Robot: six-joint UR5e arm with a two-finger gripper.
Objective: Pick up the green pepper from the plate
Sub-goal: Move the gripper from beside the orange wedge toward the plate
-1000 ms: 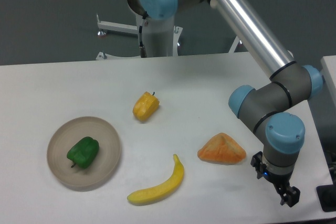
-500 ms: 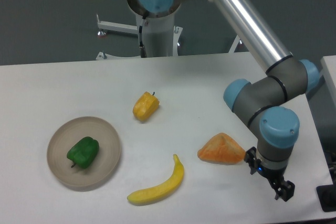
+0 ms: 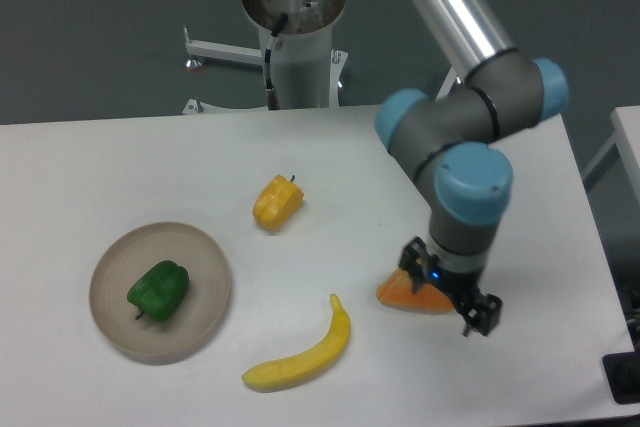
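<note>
fixed camera, single view, looking down across the white table.

the green pepper lies on the plate, slightly left of the plate's centre, lumpy side up, stem end toward the lower left. nothing touches it. the plate sits near the table's left front area.

the gripper is on the opposite side of the table, well apart from the plate and pepper. it hangs well above the table at the right front, pointing down and a bit toward the camera. its black body overlaps the right edge of the orange wedge-shaped piece, so part of that piece is hidden behind it. fingers are small and dark against each other; cannot tell how far apart they stand. nothing seen held between them.

other items on the table:
- yellow-orange pepper near the middle, short dark stem pointing up-right, apart from everything else.
- banana at the front centre, curved, one tip pointing up toward the orange piece, lying between the plate and the gripper, touching neither.

the arm's silver tube runs from the top of the frame down to grey joints with blue caps above the gripper. the robot base column stands behind the table's far edge.
</note>
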